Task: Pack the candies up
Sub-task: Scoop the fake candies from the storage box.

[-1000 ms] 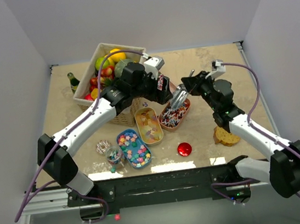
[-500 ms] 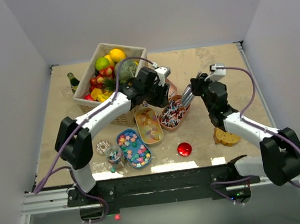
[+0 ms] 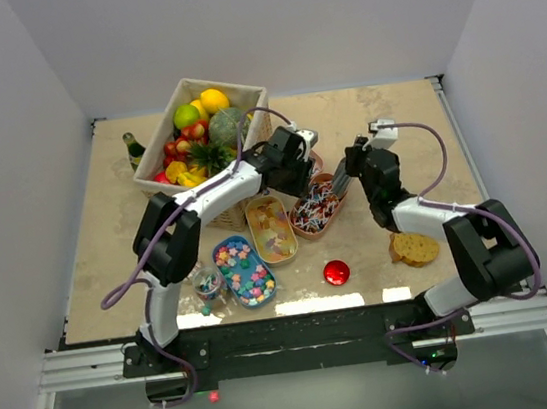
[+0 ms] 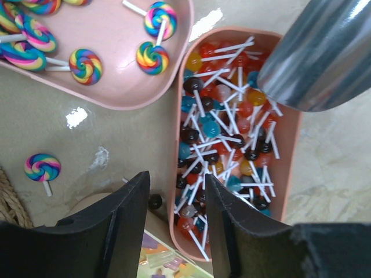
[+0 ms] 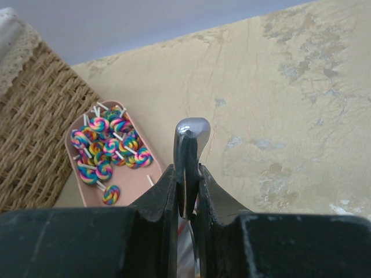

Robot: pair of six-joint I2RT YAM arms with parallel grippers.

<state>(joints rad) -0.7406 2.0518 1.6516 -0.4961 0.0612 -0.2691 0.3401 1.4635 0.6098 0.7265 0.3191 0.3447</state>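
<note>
Beige stone-look table (image 3: 406, 137), plain grey walls (image 3: 260, 25) all round. Wicker basket (image 3: 243, 90) of toy fruit (image 3: 202, 108) sits at 11 o'clock. The candies (image 3: 245, 269) are in trays mid-table. The peach tray (image 4: 173, 139) is crammed with tiny lollipops, and the pink tray (image 4: 110, 35) at its 12 o'clock holds swirl ones. Left gripper (image 4: 175, 184) hangs spread apart over the peach tray. Right gripper (image 5: 186, 174) is clamped on a metal scoop (image 5: 191, 130).

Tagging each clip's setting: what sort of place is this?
Most likely a lab robot test cell: plain white walls box in a table, two arms are bolted to a rail at its near edge, and staged props fill it, a basket of fruit and trays of candies.
</note>
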